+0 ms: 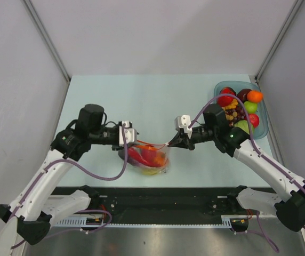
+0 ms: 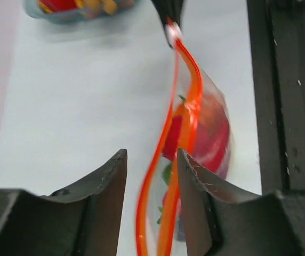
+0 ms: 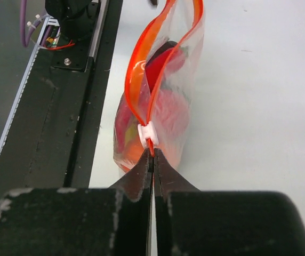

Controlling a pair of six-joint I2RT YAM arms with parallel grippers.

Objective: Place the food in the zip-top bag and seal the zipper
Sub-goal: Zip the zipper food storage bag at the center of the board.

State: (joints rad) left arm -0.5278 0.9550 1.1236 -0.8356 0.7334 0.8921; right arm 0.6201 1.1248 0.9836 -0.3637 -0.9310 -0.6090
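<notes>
The clear zip-top bag (image 1: 151,159) stands on the table between my two grippers, with red, orange and yellow food (image 2: 211,133) inside. Its orange-red zipper (image 2: 192,80) gapes in the middle, the two strips bowed apart. My right gripper (image 3: 153,154) is shut on the zipper's end just behind the white slider (image 3: 148,135); it also shows in the top view (image 1: 169,144). My left gripper (image 2: 151,178) is open, its fingers (image 2: 104,192) on either side of the strips at the other end; it also shows in the top view (image 1: 133,140). More food (image 1: 238,104) lies in the tray.
The translucent blue tray (image 1: 264,125) sits at the table's back right, holding several toy fruits. The black base rail (image 1: 158,200) runs along the near table edge just in front of the bag. Grey walls stand on both sides.
</notes>
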